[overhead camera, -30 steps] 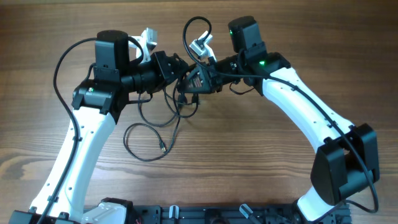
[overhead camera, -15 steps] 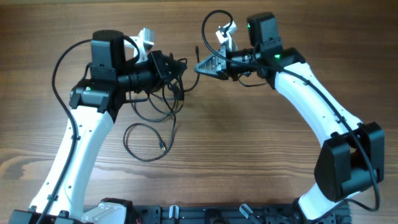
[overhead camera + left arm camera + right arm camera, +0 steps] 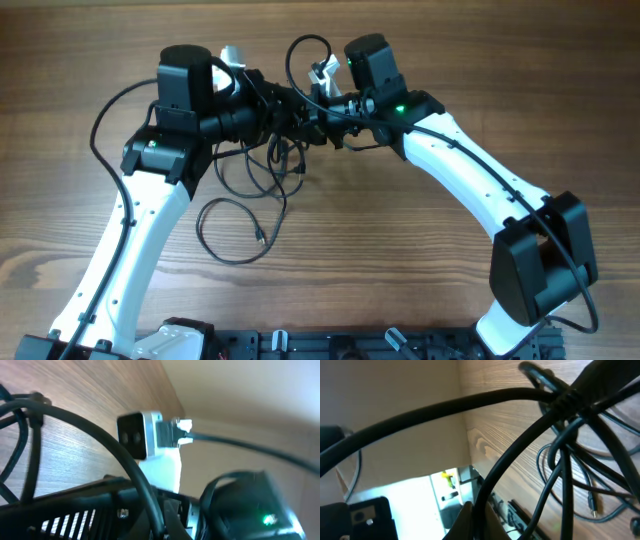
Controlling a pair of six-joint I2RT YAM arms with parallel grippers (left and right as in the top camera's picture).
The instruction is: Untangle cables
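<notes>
Over the wooden table (image 3: 420, 250), my left gripper (image 3: 283, 105) is clamped shut on the cables (image 3: 283, 150), lifting the knot so loose loops trail below, while my right gripper (image 3: 312, 112), also closed, noses in beside it, probably seeking one strand to draw free.

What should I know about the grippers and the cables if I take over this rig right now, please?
Left gripper: shut on the thin black cables.
Right gripper: shut on the same tangle, close beside the left one.
Cables: knotted bunch between the two grippers, strands trailing down; one loose loop with a small plug lies on the brown wooden table.
Done: nothing visibly separated.
Left: draw the strands apart and lay each cable out singly.
</notes>
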